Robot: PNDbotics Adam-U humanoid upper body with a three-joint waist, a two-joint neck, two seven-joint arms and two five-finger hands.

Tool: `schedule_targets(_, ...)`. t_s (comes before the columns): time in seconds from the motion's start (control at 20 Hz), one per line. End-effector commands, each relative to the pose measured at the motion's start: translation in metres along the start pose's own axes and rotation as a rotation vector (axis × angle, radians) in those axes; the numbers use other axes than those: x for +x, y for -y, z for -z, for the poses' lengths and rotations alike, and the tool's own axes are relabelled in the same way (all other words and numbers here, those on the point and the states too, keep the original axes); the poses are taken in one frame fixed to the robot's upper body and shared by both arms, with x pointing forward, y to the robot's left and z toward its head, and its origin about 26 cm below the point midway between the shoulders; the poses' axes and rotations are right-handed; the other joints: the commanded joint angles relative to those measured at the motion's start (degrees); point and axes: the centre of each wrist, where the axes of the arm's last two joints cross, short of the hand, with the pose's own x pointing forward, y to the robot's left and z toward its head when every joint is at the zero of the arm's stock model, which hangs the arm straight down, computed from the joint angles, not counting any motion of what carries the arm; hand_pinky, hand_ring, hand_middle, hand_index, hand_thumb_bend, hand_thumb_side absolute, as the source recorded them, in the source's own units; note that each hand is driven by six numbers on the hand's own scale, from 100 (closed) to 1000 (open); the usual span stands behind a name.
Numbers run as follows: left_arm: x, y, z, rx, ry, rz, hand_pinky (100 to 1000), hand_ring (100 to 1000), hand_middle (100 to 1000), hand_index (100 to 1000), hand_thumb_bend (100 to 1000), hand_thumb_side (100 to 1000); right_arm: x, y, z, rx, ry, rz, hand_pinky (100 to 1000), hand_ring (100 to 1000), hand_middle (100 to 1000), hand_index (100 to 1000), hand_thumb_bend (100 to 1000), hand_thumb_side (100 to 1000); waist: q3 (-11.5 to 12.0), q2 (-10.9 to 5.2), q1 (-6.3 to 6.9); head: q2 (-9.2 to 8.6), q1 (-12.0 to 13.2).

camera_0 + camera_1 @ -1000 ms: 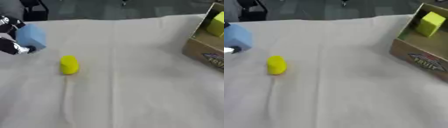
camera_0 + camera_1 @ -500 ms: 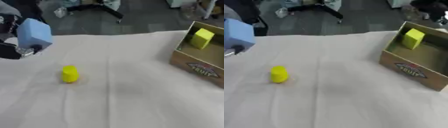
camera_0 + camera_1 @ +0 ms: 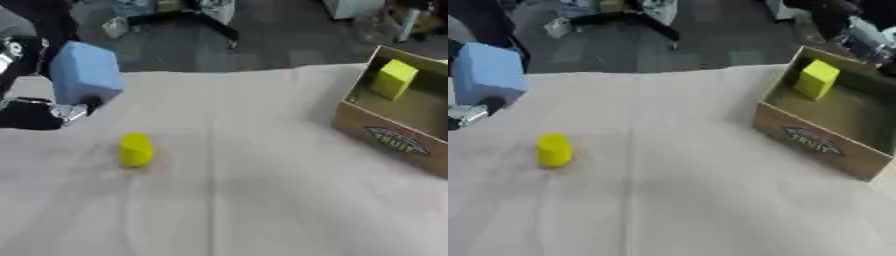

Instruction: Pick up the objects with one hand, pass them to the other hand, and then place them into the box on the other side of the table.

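My left hand [image 3: 33,114] is at the far left, above the cloth, shut on a light blue block [image 3: 83,73] that it holds upright. A yellow cylinder [image 3: 136,149] stands on the white cloth, to the right of that hand and lower in the view. An open cardboard box [image 3: 820,142] sits at the right side with a yellow block [image 3: 815,79] leaning inside it. A dark and silver part of my right arm [image 3: 857,31] shows at the upper right, beyond the box; the hand itself is unclear.
The white cloth [image 3: 245,200] covers the whole table, with a fold line down its middle. Chair legs and clutter stand on the dark floor behind the table's far edge.
The camera has tilted, so more of the floor and the box shows. My left hand has raised the blue block higher and slightly rightward above the cloth. The cylinder has stayed put.
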Motion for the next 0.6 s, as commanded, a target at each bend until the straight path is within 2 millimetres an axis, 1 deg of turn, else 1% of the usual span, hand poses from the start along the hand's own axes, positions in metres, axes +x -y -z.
schedule_targets(0.05,0.006,0.004,0.001,0.048,0.037,0.017,600,519,418,587,100,100,0.012,-0.001,0.012,0.068,0.046,-0.055,1000,931,897,839,100,357,-0.1,-2.37,-0.93,0.66,-0.4)
schedule_targets(0.35,0.008,0.024,-0.002,0.08,0.068,0.029,596,517,417,586,100,100,0.025,-0.005,0.036,0.181,0.116,-0.16,1000,927,893,845,100,340,-0.5,-2.94,-1.4,1.08,-0.5)
schedule_targets(0.6,0.012,0.035,-0.005,0.1,0.1,-0.013,594,516,416,586,100,100,0.024,-0.014,0.046,0.24,0.136,-0.154,1000,928,895,844,100,370,-0.6,-2.88,-1.43,1.07,-0.7)
